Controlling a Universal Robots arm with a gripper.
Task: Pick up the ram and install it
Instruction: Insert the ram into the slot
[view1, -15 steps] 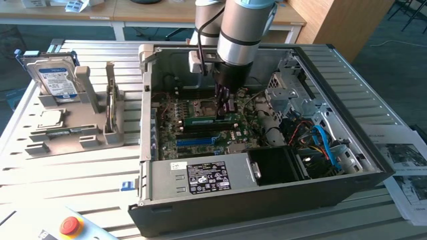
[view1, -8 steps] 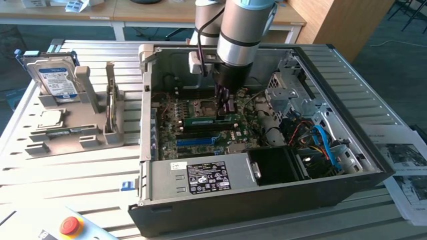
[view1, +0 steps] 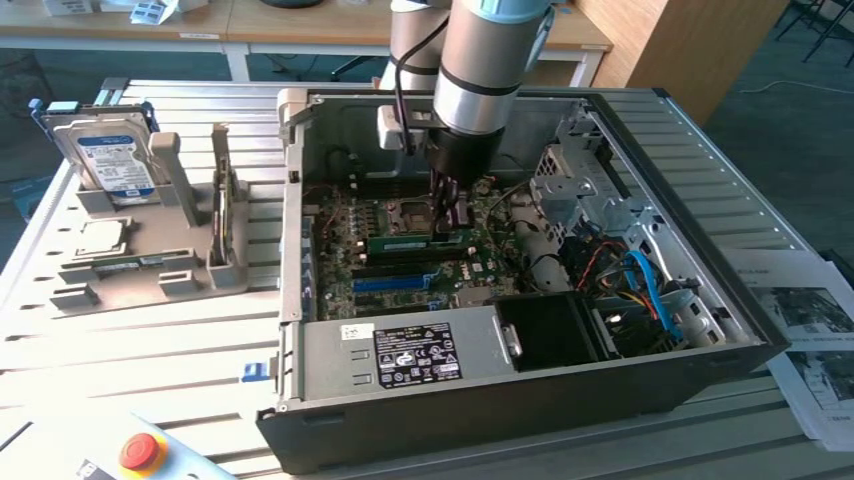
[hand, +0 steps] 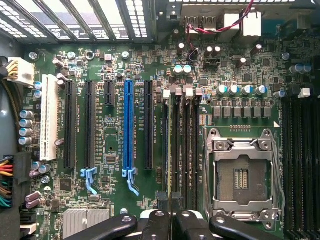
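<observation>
A: Where is the ram (hand: 170, 150)?
B: On edge among the memory slots (hand: 186, 150), just beside the processor socket (hand: 241, 177), mid-board on the motherboard (hand: 111, 140) inside the case (view1: 534, 400). The gripper (hand: 170, 214) has its fingers clamped on it.
A: Step?
B: Insertion, in my judgement. I cannot tell whether it is fully seated. Any further move calls for square alignment and even downward pressure.

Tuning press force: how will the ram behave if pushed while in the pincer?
The ram looks like a thin flat board, held edge-on in the shut pincer: probably light, stiff lengthwise. So thin, it may flex or crack under a sideways push. Gripped at one narrow spot, it could pivot if pressed off-centre.
</observation>
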